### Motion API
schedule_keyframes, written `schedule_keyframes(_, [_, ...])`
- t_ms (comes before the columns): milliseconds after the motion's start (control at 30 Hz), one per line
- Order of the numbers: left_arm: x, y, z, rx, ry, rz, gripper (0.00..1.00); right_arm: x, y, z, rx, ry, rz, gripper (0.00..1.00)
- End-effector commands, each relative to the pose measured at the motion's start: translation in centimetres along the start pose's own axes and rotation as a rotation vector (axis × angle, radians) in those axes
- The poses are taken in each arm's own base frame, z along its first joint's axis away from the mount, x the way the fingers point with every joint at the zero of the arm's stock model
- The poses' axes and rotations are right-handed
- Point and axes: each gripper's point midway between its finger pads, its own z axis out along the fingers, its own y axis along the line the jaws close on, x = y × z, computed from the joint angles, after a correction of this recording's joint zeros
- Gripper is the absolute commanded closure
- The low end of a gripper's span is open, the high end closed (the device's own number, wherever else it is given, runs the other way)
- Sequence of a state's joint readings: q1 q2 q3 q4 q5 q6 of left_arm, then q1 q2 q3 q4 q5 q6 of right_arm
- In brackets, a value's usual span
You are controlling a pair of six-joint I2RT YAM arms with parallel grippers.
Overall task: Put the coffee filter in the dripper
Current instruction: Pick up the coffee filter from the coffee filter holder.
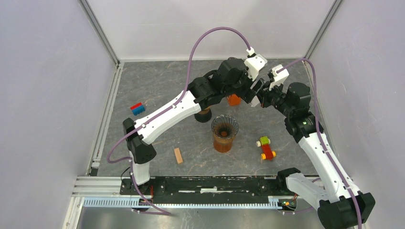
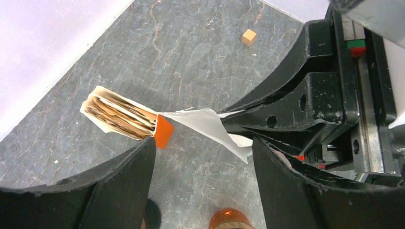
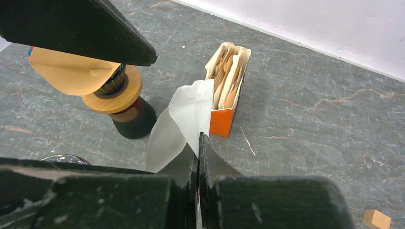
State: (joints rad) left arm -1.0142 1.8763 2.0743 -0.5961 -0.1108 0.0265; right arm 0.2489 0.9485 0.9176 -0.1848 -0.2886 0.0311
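A white coffee filter (image 3: 180,119) hangs from my right gripper (image 3: 199,139), whose jaws are shut on its edge. It has come out of the orange box of filters (image 3: 228,90) at the back of the table. In the left wrist view the same filter (image 2: 210,125) sticks out of the right gripper's tip (image 2: 227,121), between my left gripper's (image 2: 203,145) spread fingers (image 2: 119,191). The left gripper is open and holds nothing. The dripper (image 1: 224,126), a dark ribbed cone on an amber glass, stands nearer the arms' bases, apart from both grippers (image 1: 255,95).
A black jar with a wooden top (image 3: 119,100) carries a brown paper filter (image 3: 71,71), left of the box. A small wooden cube (image 2: 249,36) lies at the back. Red and blue blocks (image 1: 137,108), a wooden bar (image 1: 178,155) and a toy car (image 1: 266,148) lie around the dripper.
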Motion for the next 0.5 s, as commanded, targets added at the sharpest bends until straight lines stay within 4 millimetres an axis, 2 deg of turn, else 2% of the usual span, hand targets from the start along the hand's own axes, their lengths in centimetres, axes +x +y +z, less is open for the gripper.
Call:
schedule_keyframes(0, [-2.0, 0.7, -0.1, -0.040, -0.060, 0.022, 0.21, -1.8, 0.5, -0.2, -0.020, -0.057, -0.005, 1.00])
schedule_keyframes(167, [-1.4, 1.5, 0.3, -0.082, -0.045, 0.035, 0.24, -2.3, 0.4, -0.5, -0.013, -0.064, -0.003, 1.00])
schedule_keyframes(467, [-1.1, 2.0, 0.2, -0.111, -0.046, 0.055, 0.28, -2.1, 0.3, -0.4, -0.016, -0.055, -0.002, 1.00])
